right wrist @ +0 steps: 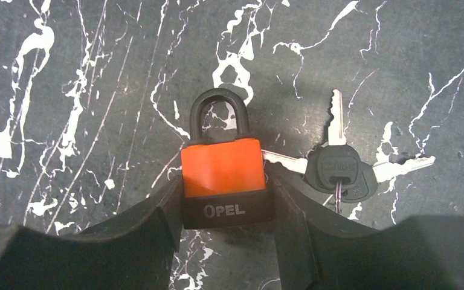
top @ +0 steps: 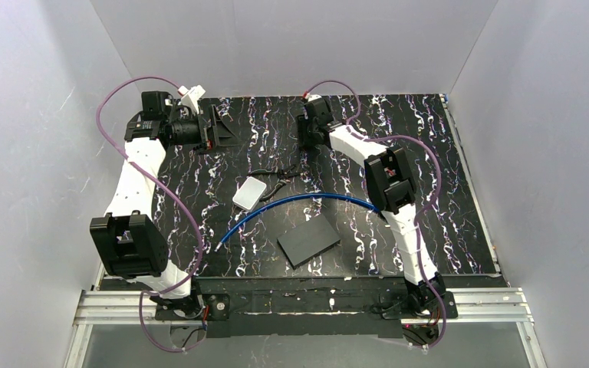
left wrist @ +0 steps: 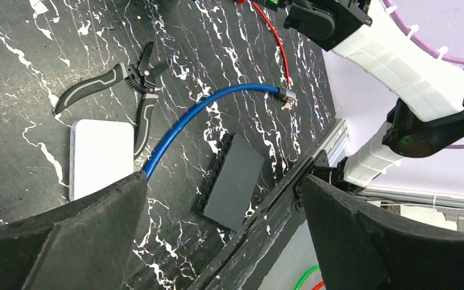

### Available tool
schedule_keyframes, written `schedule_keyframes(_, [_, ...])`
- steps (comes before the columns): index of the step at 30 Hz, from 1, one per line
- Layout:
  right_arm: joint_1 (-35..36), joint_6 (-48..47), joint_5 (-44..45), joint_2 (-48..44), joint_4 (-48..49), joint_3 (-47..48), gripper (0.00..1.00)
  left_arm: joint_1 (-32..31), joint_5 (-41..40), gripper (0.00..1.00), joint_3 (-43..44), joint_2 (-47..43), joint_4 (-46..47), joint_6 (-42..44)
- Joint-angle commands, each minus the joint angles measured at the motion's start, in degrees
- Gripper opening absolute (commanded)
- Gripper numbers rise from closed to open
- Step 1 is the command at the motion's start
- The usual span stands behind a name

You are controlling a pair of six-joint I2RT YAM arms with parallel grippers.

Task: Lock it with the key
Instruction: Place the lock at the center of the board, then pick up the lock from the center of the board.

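Note:
The lock is an orange padlock [right wrist: 220,166] with a black base marked OPEL and a black shackle, lying flat on the black marbled table. A bunch of keys [right wrist: 338,170] lies touching its right side. My right gripper [right wrist: 226,199] is shut on the padlock's base, one finger on each side; in the top view it [top: 304,157] is at the table's middle back. A long blue cable [top: 299,201] curves across the middle, its metal end [left wrist: 285,94] loose. My left gripper [left wrist: 223,184] is open and empty, raised at the back left [top: 221,132].
Black-handled pliers [left wrist: 121,84] lie beside a white box [top: 249,193]. A dark grey flat plate [top: 309,239] lies near the front edge. A thin red cord [left wrist: 278,48] lies near the right arm. Grey walls enclose the table [top: 429,153].

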Motion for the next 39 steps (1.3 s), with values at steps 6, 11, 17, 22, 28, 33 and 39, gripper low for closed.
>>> schedule_keyframes(6, [1.5,4.5,0.0,-0.6,2.2,3.5,0.73,0.1,-0.7,0.98,-0.4,-0.7,-1.2,1.7])
schedule_keyframes(11, [1.3,4.3,-1.9,-4.3,1.2,2.2,0.92,0.1,-2.1,0.98,0.6,-0.5,-2.6,2.8])
schedule_keyframes(17, [-1.7,0.1,-8.8,-15.4,1.9,-4.9,0.93,0.0,-3.6,0.98,1.1,-1.8,-3.7,5.3])
schedule_keyframes(22, [-5.8,-8.1,-16.1,-24.1,-2.2,-10.4,0.98,-0.2,-8.3,0.98,0.3,-4.5,-3.7,11.9])
schedule_keyframes(28, [-13.1,-16.9,-25.7,-31.4,-10.0,-16.2,0.98,-0.1,-11.3,0.98,-1.8,-7.0,-1.3,15.0])
schedule_keyframes(33, [-18.6,-26.5,-29.9,-35.2,-16.8,-20.1,0.97,-0.2,-3.9,0.98,-2.0,-6.1,-2.4,15.7])
schedule_keyframes(39, [-22.6,-39.7,-30.9,-32.9,-23.6,-20.9,0.91,-0.3,1.6,0.98,-3.0,-7.1,-2.5,17.2])
